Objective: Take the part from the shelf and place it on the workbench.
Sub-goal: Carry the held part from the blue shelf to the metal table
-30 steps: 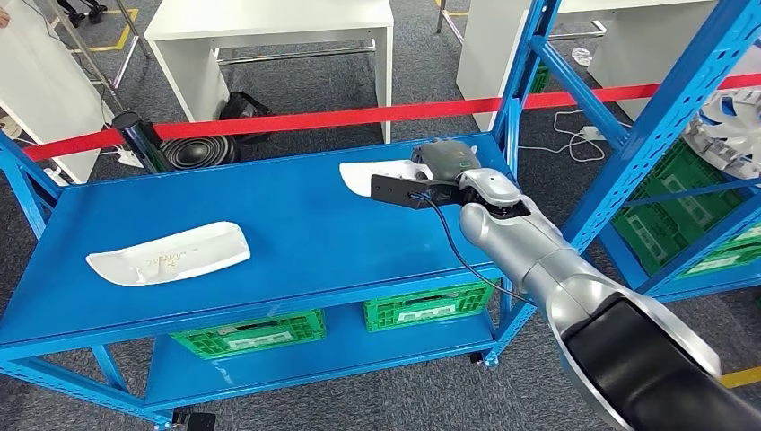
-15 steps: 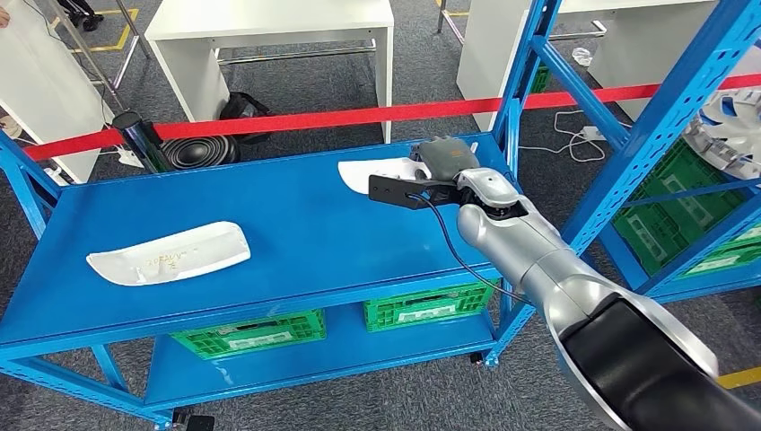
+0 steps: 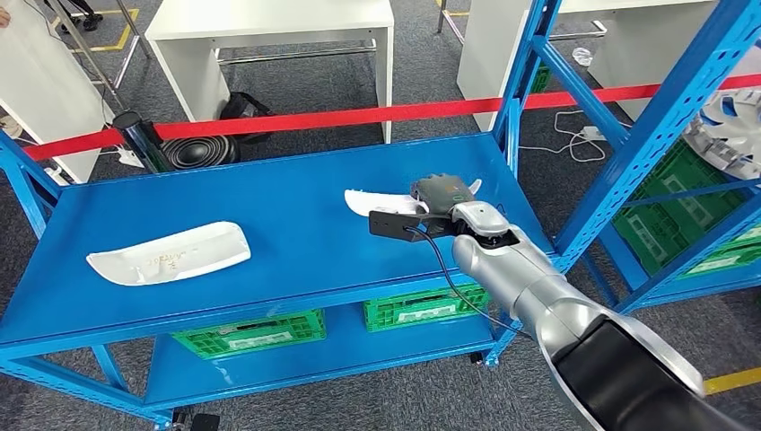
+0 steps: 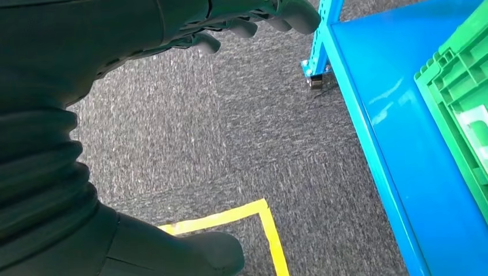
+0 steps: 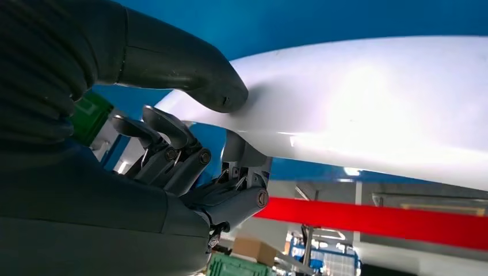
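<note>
Your right hand grips one end of the white part, thumb on top and fingers beneath; the tip of that end shows to the right of the hand. Beyond the hand, the part reaches over the blue workbench, where a second white part lies well apart. Your left hand hangs open above grey carpet with a yellow floor line.

red barrier tape | green crates on lower shelf | white table
</note>
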`<state>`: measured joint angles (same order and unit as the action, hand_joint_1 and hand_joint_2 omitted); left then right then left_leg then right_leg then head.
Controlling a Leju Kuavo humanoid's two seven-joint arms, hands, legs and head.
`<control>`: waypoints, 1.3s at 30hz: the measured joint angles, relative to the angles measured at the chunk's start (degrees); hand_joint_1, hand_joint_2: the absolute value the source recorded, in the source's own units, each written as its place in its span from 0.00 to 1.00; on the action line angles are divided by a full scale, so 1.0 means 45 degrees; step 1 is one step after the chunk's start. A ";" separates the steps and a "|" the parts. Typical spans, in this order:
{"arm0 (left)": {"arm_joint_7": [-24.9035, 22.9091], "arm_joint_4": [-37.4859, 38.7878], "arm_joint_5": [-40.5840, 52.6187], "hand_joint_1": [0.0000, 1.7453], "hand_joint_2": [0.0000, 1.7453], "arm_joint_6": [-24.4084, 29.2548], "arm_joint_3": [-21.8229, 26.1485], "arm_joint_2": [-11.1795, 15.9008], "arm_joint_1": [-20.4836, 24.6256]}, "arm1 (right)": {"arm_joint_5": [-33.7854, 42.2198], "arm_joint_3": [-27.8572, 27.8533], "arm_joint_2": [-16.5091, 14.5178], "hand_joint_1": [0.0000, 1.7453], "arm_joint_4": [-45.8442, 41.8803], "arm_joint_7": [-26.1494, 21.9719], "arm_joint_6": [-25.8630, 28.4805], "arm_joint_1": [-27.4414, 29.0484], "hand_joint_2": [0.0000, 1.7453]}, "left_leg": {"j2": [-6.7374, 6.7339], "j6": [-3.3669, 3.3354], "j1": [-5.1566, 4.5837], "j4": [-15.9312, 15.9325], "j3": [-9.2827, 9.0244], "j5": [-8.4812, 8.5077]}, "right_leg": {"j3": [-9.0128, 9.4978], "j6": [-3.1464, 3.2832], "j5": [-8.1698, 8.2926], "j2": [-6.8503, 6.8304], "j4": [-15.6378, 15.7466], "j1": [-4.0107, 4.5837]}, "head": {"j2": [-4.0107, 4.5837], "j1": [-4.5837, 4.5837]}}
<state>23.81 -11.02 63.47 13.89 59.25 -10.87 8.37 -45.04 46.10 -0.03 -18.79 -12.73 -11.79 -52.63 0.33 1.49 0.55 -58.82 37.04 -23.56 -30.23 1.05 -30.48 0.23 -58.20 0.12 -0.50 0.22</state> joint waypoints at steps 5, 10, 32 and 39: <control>-0.0023 0.0000 0.0024 0.00 1.00 -0.0120 -0.0046 0.0045 0.0002 | -0.0002 0.0000 -0.0039 1.00 0.0061 -0.0009 0.0036 0.0236 1.00 | -0.0003 0.0000 0.0000 0.0000 0.0000 0.0000 | -0.0002 0.0000 0.0000 0.0001 0.0000 0.0000 | 0.0000 0.0000; -0.0027 0.0000 0.0033 0.00 1.00 -0.0129 -0.0075 0.0060 0.0001 | -0.0005 0.0000 -0.0069 0.00 0.0148 -0.0009 -0.0011 0.0272 1.00 | -0.0003 0.0000 0.0000 0.0000 0.0000 0.0000 | 0.0000 0.0000 0.0000 0.0001 0.0000 0.0000 | 0.0000 0.0000; 0.0002 0.0005 -0.0497 0.00 0.00 0.0583 0.0011 0.0043 -0.0106 | -0.0332 0.0000 -0.0220 0.00 0.0335 -0.0669 -0.0970 0.0282 1.00 | -0.0003 0.0000 0.0000 0.0000 0.0000 0.0000 | -0.0012 0.0000 0.0000 0.0001 0.0000 -0.0003 | 0.0000 0.0000; -0.0018 0.0005 -0.0466 0.00 0.00 0.0653 0.0011 0.0035 -0.0099 | -0.0832 0.0083 -0.0154 0.00 0.0442 -0.0665 -0.1144 0.0321 1.00 | -0.0006 0.0000 0.0000 -0.0001 0.0000 0.0000 | -0.0011 -0.0001 0.0000 0.0002 0.0000 -0.0007 | 0.0000 0.0000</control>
<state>23.73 -10.99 61.37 16.82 59.30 -10.71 7.92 -48.78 46.47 -0.72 -16.80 -15.72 -16.94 -51.18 0.30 1.48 0.55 -58.82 37.04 -23.56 -30.28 1.05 -30.48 0.24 -58.20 0.09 -0.50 0.22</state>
